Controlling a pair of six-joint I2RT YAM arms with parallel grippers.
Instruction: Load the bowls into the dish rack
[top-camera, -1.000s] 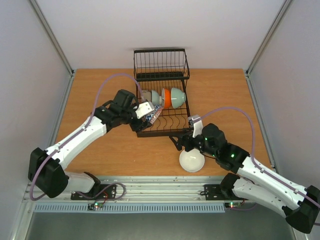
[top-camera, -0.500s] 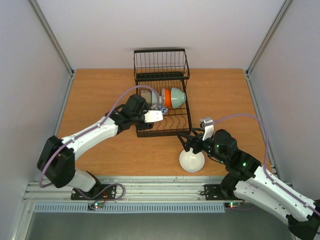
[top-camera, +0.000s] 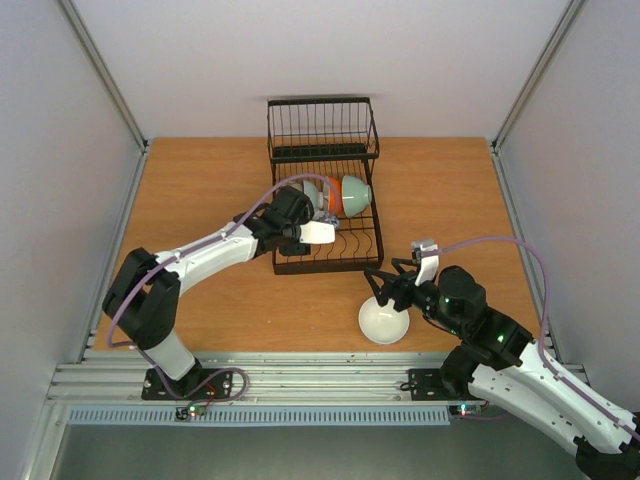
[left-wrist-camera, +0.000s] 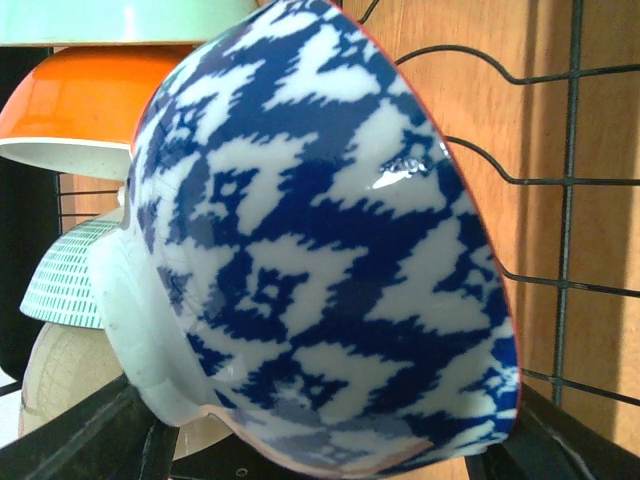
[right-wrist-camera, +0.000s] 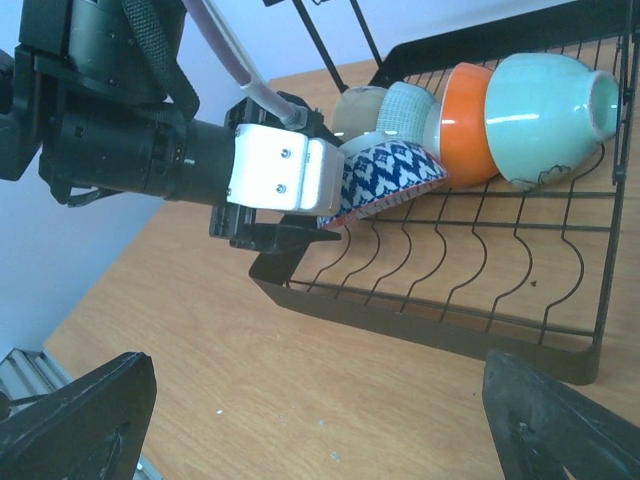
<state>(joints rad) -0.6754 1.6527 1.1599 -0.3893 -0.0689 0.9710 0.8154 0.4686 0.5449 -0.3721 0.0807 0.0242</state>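
My left gripper (top-camera: 321, 224) reaches into the black dish rack (top-camera: 360, 262) and is shut on a blue-and-white patterned bowl (left-wrist-camera: 330, 250). The bowl is tipped on its side against the row of bowls standing in the rack. That row holds a cream bowl (right-wrist-camera: 357, 108), a green-lined bowl (right-wrist-camera: 408, 100), an orange bowl (right-wrist-camera: 465, 125) and a mint-green bowl (right-wrist-camera: 545, 105). A white bowl (top-camera: 384, 322) sits upright on the table in front of the rack. My right gripper (top-camera: 386, 286) hovers open well above the bowl, with nothing between its fingers (right-wrist-camera: 80, 420).
The rack's taller basket section (top-camera: 322, 128) stands at the far end against the back wall. The rack's near slots (right-wrist-camera: 480, 260) hold nothing. The left arm (top-camera: 200, 258) stretches across the table's left half. Side walls close in the wooden table (top-camera: 200, 180).
My left gripper has carried the patterned bowl right and deeper into the rack, up against the standing bowls. The right arm has shifted a little right and back, staying open over the white bowl.
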